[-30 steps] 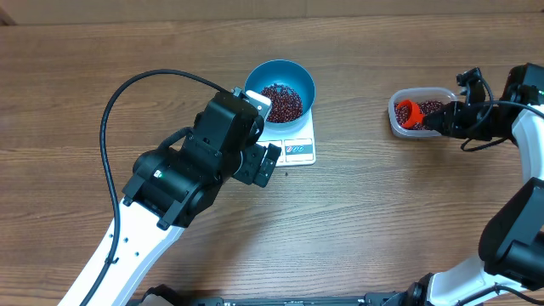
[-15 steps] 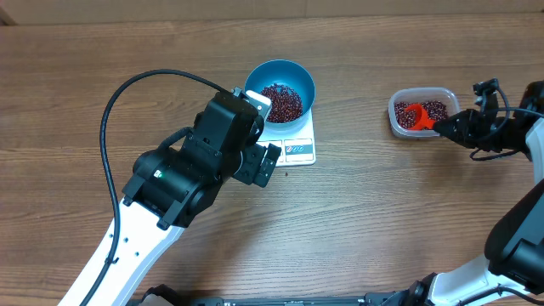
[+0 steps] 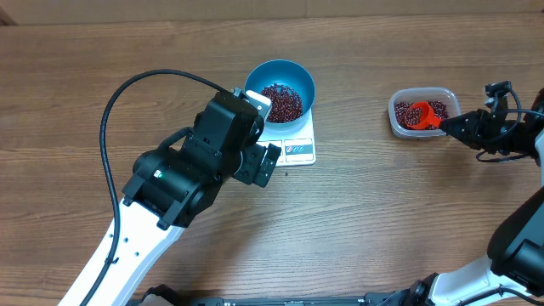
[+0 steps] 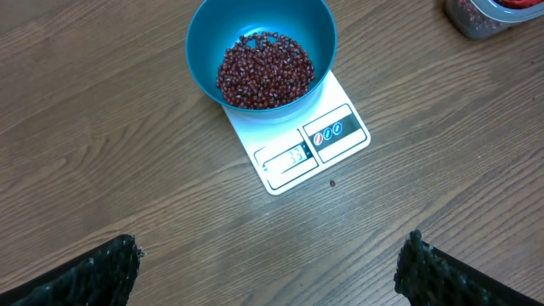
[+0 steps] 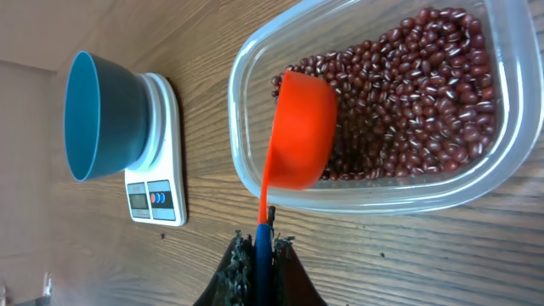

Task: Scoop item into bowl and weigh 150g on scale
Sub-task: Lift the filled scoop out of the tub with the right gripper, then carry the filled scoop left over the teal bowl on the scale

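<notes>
Scooping step: right claw [image 5: 262, 242], pinching the scoop [image 5: 299, 127] in the tub [image 5: 399, 197] at 3 o'clock from the scale [image 5: 161, 127], must lift beans [image 5: 408, 93] to the bowl [image 5: 98, 115]; left claw [image 4: 265, 268] spread.

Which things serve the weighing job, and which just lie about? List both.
Job: beans, blue bowl, scale, red scoop, clear tub, right gripper holding the scoop.
Lying about: a dark speck on the table beside the scale.

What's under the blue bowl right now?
The white scale sits under the blue bowl, its display edge sticking out. The rest of its platform is hidden by the bowl, which holds beans.
</notes>
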`<state>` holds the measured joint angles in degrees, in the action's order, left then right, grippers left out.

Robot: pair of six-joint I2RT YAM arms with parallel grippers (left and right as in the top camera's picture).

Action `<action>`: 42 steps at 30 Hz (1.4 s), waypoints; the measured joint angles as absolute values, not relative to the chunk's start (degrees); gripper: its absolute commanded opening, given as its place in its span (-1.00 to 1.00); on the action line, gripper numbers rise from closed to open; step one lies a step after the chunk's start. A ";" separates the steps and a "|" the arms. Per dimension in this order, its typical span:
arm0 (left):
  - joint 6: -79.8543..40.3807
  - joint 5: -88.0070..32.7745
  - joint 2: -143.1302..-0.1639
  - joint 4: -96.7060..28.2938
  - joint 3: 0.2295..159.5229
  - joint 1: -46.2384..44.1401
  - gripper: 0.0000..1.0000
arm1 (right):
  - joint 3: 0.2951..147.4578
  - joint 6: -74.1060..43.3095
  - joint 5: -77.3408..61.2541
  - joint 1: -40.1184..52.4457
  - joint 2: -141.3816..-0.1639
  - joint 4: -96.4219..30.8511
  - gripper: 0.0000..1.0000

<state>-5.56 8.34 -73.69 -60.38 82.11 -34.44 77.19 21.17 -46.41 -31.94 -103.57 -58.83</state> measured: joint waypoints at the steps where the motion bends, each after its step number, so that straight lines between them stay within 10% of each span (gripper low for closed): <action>1: -5.56 8.34 -73.69 -60.38 82.11 -34.44 0.99 | 77.19 21.06 -46.72 -31.94 -103.57 -58.94 -0.93; 25: -5.56 8.34 -73.69 -60.36 82.11 -34.44 0.99 | 77.19 17.98 -59.09 -31.97 -103.57 -58.74 -0.92; 42: -5.56 8.34 -73.69 -60.36 82.11 -34.44 0.99 | 77.06 7.73 -60.25 -9.37 -97.43 -43.24 -0.93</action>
<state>-5.56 8.34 -73.69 -60.36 82.11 -34.44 77.06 7.73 -60.25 -9.37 -97.43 -43.24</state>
